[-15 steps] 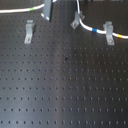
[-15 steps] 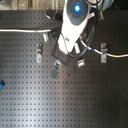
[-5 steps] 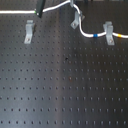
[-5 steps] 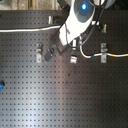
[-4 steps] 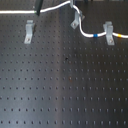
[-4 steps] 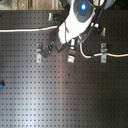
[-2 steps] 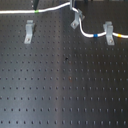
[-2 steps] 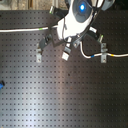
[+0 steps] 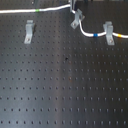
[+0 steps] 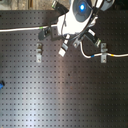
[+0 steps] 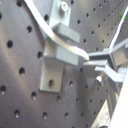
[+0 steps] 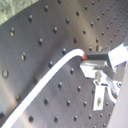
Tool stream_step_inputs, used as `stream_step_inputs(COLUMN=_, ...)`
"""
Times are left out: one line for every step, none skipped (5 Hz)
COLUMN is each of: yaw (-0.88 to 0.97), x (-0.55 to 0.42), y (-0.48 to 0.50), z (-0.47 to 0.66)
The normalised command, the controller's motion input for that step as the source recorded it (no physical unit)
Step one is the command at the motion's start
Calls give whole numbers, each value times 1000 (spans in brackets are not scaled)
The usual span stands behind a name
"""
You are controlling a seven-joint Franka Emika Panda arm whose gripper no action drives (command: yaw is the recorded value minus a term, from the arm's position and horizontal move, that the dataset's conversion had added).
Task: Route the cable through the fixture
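Note:
The cable (image 9: pixel 50 8) is a thin white cord running along the far edge of the board from the first exterior view's left. It drops past the fixture (image 9: pixel 76 20), a short slanted grey clip, and curves on with a blue band (image 9: pixel 95 36). My gripper (image 9: pixel 76 4) sits just behind the fixture, mostly cut off. In the first wrist view the cable (image 11: pixel 45 27) lies across the bend of the fixture (image 11: pixel 56 60) and ends between my fingers (image 11: pixel 102 64). In the second wrist view my gripper (image 12: pixel 97 64) is shut on the cable (image 12: pixel 50 80). The arm hides the fixture in the second exterior view.
A taller upright clip (image 9: pixel 30 31) stands at the first exterior view's left, apart from the cable. A broad-topped clip (image 9: pixel 107 32) at its right holds the cable beside a yellow band (image 9: pixel 122 36). Both clips (image 10: pixel 40 50) (image 10: pixel 103 50) show in the second exterior view. The black perforated board (image 9: pixel 65 85) fills the foreground.
The arm has swung toward the second exterior view's left with the cable. The cable's left stretch now lies straight along the far edge in the first exterior view.

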Motion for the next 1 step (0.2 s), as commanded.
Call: stream_step_inputs(yaw=108, x=7, y=-31, z=28)
